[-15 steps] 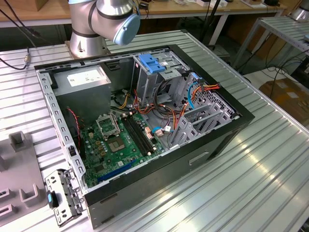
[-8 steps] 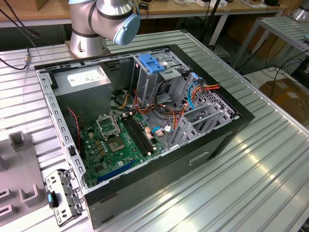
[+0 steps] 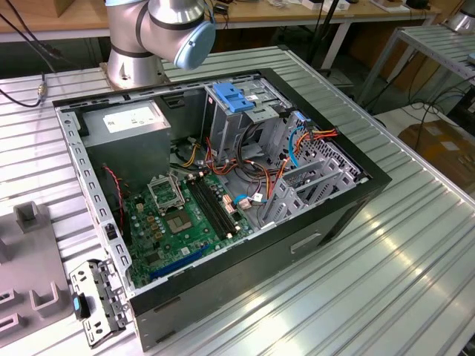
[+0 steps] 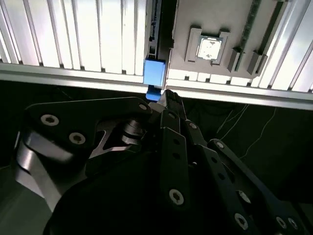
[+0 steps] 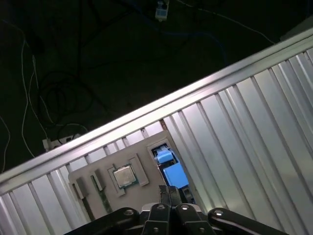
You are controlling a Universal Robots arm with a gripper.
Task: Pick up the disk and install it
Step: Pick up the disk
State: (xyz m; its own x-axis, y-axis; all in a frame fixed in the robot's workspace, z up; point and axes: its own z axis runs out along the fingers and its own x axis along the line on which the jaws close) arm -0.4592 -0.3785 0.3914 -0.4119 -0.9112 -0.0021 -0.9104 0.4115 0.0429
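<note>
Blue plastic marks the disk (image 4: 154, 72): in both wrist views its light-blue rail shows at the rim of the ribbed aluminium table (image 4: 73, 39), in a slot at the end of a grey fixture plate (image 4: 205, 14) that carries a processor chip (image 4: 209, 48). In the exterior view the disk (image 3: 95, 300) is out of frame.

The end effector (image 4: 166, 94) hangs above the disk without touching it. Its fingers look pressed together with nothing between them, though the dark background makes that hard to confirm.

I judge this to be the approach for the pick. To do it well, the fingers must part wider than the disk's thin side before any descent. The grip should land on the metal faces, not the plastic rail. With the fixture plate so close, a straight vertical approach centred along the disk's length would avoid snagging or tilting it.
</note>
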